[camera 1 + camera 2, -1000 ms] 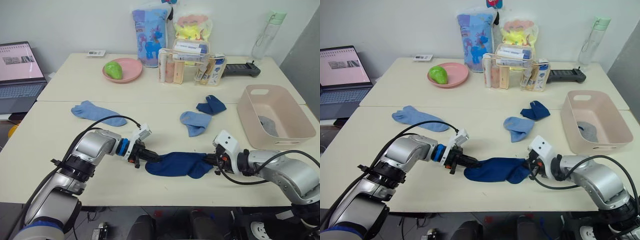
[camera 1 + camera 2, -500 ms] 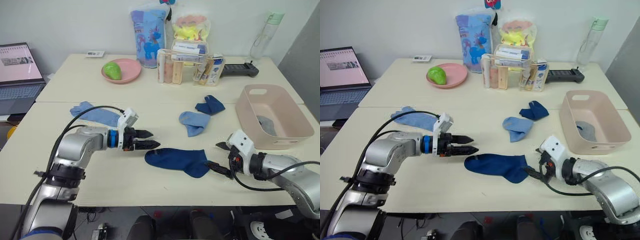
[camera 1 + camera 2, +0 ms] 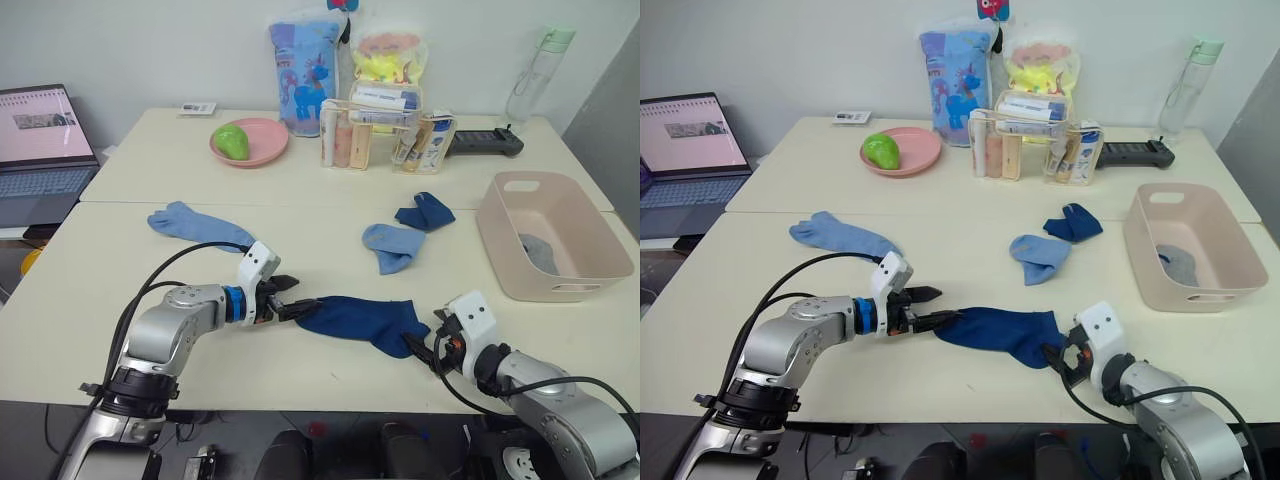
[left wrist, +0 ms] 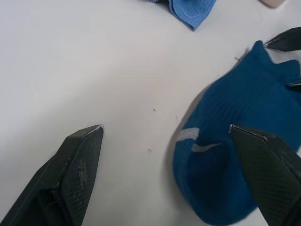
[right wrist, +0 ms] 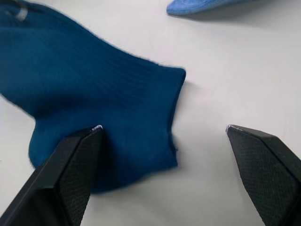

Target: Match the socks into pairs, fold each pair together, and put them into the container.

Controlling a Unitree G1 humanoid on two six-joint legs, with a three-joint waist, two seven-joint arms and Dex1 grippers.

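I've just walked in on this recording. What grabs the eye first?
A dark navy sock lies flat at the table's near edge, with the open left gripper at one end and the open right gripper at the other. To the right, the pink-beige container holds a grey sock.

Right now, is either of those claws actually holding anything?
No. Both the left gripper and the right gripper are open at opposite ends of the dark blue sock, gripping nothing.

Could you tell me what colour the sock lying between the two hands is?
Dark navy blue sock; clearest in the left eye view.
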